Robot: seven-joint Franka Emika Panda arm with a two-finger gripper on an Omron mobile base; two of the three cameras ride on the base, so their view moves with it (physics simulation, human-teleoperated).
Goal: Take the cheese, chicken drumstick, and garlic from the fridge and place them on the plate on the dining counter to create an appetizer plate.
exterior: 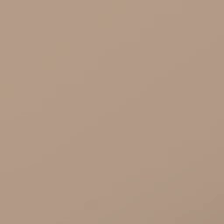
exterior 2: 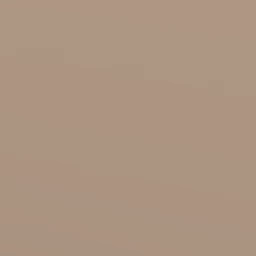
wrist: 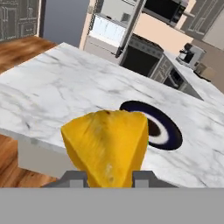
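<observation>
Flat tan-brown colour covered both base views, with no object to make out in either. From the hand view, white marble of the counter (wrist: 65, 83) spread ahead, and the gripper (wrist: 109, 177) was clamped on the cheese (wrist: 107, 146), a yellow wedge held between the finger tips. Just beyond the cheese and slightly to its right lay the plate (wrist: 173, 133) on the counter, so the carry likely needed to go forward and down to it.
</observation>
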